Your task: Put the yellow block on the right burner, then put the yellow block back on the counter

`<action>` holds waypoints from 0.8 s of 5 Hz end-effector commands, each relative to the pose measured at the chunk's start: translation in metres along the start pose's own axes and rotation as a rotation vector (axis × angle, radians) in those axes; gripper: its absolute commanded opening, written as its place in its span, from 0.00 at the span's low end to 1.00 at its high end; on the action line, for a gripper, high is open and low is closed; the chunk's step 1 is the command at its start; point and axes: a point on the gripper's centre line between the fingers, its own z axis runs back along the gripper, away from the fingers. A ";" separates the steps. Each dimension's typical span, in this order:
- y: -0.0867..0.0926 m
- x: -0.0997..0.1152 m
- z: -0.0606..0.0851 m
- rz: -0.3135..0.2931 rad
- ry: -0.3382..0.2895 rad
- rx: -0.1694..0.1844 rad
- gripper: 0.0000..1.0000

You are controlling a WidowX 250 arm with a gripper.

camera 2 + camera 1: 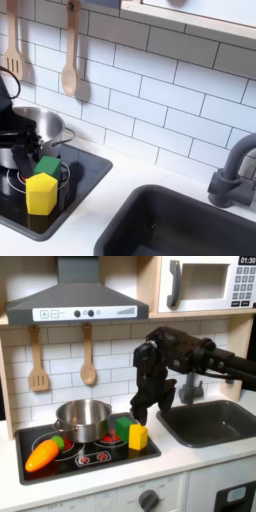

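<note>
The yellow block (138,437) stands upright on the black hob (90,461), on the burner at the first exterior view's right, with the green block (123,427) touching or just behind it. In the second exterior view the yellow block (41,193) sits at the front of the burner ring, the green block (48,165) directly behind it. The gripper (139,414) hangs just above and behind the yellow block, fingers pointing down; the pictures do not show clearly whether the fingers are spread or closed, and nothing appears to be held between them. The steel pot (84,419) occupies the rear of the hob, and the orange toy carrot (43,454) lies on the burner at the first exterior view's left. The counter (200,456) is bare between the hob and the sink (215,421). Judged status: burner placement appears complete; the return to the counter remains. Hazards: a descent slightly too far back may catch the green block together with, or instead of, the yellow one. A grip set off centre may tip the tall, narrow block. A release too close to the sink edge may drop it into the basin.
</note>
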 end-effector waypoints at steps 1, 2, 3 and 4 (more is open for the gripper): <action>0.007 -0.001 -0.004 0.016 0.018 0.002 1.00; 0.009 0.000 -0.002 0.029 0.014 -0.004 1.00; 0.011 -0.001 -0.009 0.035 0.035 -0.002 1.00; 0.013 -0.001 -0.010 0.045 0.036 -0.004 1.00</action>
